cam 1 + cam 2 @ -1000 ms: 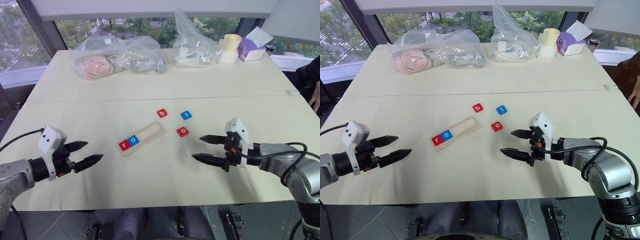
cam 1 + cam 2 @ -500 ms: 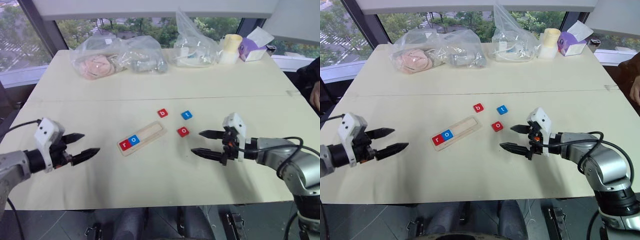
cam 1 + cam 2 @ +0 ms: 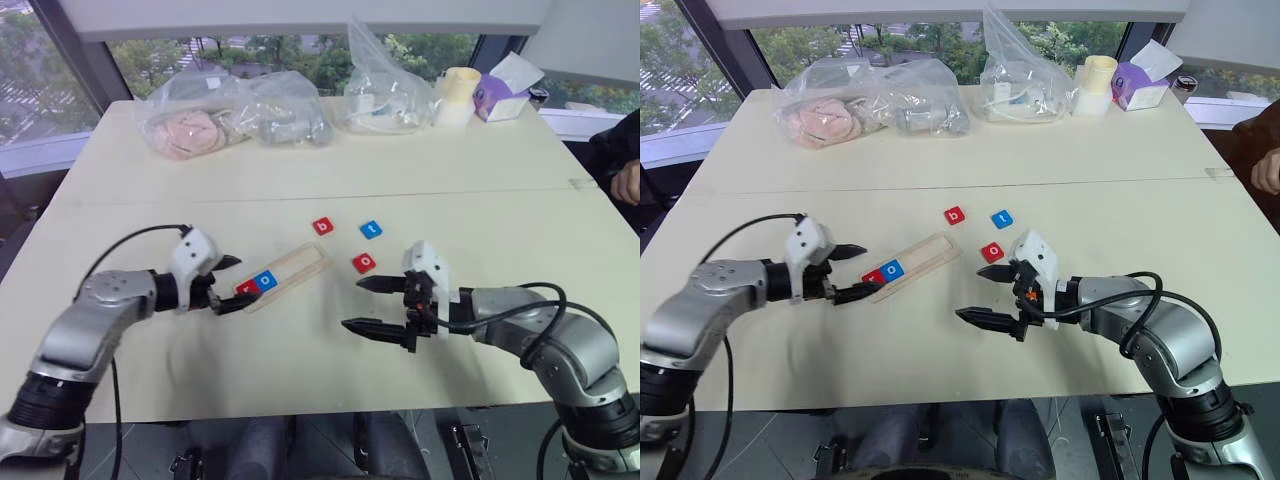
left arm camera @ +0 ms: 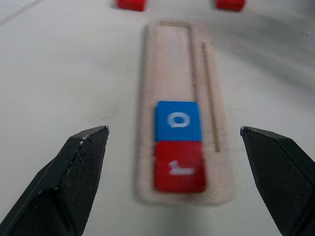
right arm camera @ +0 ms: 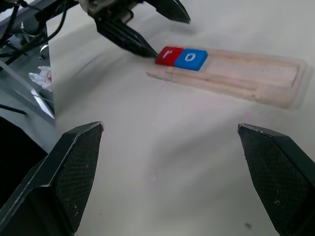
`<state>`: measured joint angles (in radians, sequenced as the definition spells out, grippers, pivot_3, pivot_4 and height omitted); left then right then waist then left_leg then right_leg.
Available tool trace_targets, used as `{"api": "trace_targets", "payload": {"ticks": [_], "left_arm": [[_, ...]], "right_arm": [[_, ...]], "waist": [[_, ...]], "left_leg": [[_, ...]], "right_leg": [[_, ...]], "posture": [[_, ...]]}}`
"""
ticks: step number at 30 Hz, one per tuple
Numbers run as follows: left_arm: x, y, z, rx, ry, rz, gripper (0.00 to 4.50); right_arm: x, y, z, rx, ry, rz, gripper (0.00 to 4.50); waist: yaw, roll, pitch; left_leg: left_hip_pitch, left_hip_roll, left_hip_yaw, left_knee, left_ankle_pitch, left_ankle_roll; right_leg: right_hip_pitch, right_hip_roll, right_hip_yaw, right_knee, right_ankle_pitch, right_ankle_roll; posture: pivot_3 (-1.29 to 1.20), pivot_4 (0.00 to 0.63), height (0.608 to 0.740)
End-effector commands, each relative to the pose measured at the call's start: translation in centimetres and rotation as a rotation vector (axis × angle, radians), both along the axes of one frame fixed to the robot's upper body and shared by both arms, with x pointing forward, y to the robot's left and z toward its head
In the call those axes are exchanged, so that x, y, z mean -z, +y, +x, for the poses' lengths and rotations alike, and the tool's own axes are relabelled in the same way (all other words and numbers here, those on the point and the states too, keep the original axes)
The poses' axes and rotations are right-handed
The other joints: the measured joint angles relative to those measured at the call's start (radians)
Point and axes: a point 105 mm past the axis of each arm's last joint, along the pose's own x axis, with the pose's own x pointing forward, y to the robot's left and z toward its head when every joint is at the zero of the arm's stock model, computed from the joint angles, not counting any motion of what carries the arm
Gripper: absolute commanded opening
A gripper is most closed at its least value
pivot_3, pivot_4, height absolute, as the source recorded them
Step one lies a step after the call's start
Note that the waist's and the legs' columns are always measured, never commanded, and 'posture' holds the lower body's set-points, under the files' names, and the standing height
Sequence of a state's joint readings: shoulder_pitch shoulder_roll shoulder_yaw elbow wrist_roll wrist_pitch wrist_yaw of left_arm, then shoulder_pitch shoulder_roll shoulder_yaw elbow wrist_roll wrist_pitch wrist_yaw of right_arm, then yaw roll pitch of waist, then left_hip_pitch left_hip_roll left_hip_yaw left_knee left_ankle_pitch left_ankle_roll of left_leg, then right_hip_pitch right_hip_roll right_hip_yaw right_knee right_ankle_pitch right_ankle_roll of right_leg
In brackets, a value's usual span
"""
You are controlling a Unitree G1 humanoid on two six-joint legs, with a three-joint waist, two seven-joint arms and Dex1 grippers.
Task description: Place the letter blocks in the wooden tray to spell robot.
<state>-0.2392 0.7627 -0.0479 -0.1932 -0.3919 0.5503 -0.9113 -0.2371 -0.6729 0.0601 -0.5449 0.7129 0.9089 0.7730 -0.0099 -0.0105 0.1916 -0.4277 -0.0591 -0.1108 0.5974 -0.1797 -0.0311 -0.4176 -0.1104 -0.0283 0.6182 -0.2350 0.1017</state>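
The wooden tray (image 3: 296,268) lies slanted at mid-table, with a red r block (image 3: 247,288) and a blue o block (image 3: 265,281) side by side at its left end. Beyond the tray, loose on the table, lie a red b block (image 3: 322,226), a blue t block (image 3: 371,229) and a red o block (image 3: 365,263). My left gripper (image 3: 236,282) is open, its fingers (image 4: 78,167) straddling the tray's left end, apart from the r block (image 4: 179,166). My right gripper (image 3: 351,304) is open and empty, to the right of the tray and just in front of the red o block.
Three clear plastic bags (image 3: 230,115) (image 3: 385,95), a pale roll (image 3: 458,97) and a purple tissue box (image 3: 505,95) line the table's far edge. A person's hand (image 3: 625,185) rests at the right edge. Bare tabletop lies around and in front of the tray.
My left gripper has swung right and forward from the table's left side to the tray's left end. My right gripper has shifted left toward the tray. Both stay open.
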Motion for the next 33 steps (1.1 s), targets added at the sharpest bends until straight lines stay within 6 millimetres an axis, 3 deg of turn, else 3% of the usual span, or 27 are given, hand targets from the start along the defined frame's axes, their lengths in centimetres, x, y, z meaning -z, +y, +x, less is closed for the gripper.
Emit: {"api": "trace_targets", "payload": {"ticks": [1,7,13,20,30,33], "left_arm": [[-0.2,-0.2,0.4,0.0,-0.045,0.016,4.5],[0.4,0.1,0.0,-0.01,-0.041,0.046,4.5],[1.4,-0.7,-0.5,0.005,-0.003,0.048,4.5],[3.1,0.3,-0.2,-0.084,0.032,0.075,4.5],[4.4,0.4,-0.6,-0.063,0.064,0.107,4.5],[4.8,0.5,-0.6,-0.068,0.068,0.114,3.61]], "right_arm": [[-1.0,0.6,-0.9,-0.038,-0.037,0.02,4.47],[-0.9,0.8,-1.9,-0.074,-0.021,0.009,4.47],[-0.8,1.0,-1.6,-0.059,-0.032,0.014,4.47],[-0.8,1.0,-1.4,-0.056,-0.038,0.018,4.47],[-1.1,0.9,-1.5,-0.054,-0.039,0.014,4.47],[-1.1,0.9,-1.4,-0.049,-0.041,0.013,4.5]], "waist": [[0.0,0.0,0.0],[0.001,0.0,0.0],[0.003,0.0,0.0],[0.004,0.0,0.0],[0.003,0.001,-0.001],[0.003,0.002,-0.002]], "left_leg": [[0.0,0.0,0.0,0.0,0.0,0.0],[0.0,0.001,0.0,0.0,0.0,0.0],[0.0,0.001,0.0,0.0,0.0,0.0],[0.001,0.001,0.0,0.001,0.0,0.0],[0.003,0.001,-0.001,0.001,0.0,0.0],[0.004,0.001,-0.001,0.001,0.0,0.0]], "right_leg": [[0.0,0.0,0.0,0.0,0.0,0.0],[0.0,0.001,0.0,0.0,0.0,0.0],[0.0,0.002,0.0,0.0,0.0,0.0],[0.001,0.002,0.0,0.0,0.0,0.0],[0.004,0.002,0.0,0.0,0.0,-0.001],[0.004,0.002,0.0,0.0,0.0,-0.001]], "posture": [[0.0,0.15,0.74],[0.0,0.15,0.74],[0.0,0.15,0.74],[0.0,0.15,0.74],[0.0,0.15,0.74],[0.0,0.15,0.74]]}}
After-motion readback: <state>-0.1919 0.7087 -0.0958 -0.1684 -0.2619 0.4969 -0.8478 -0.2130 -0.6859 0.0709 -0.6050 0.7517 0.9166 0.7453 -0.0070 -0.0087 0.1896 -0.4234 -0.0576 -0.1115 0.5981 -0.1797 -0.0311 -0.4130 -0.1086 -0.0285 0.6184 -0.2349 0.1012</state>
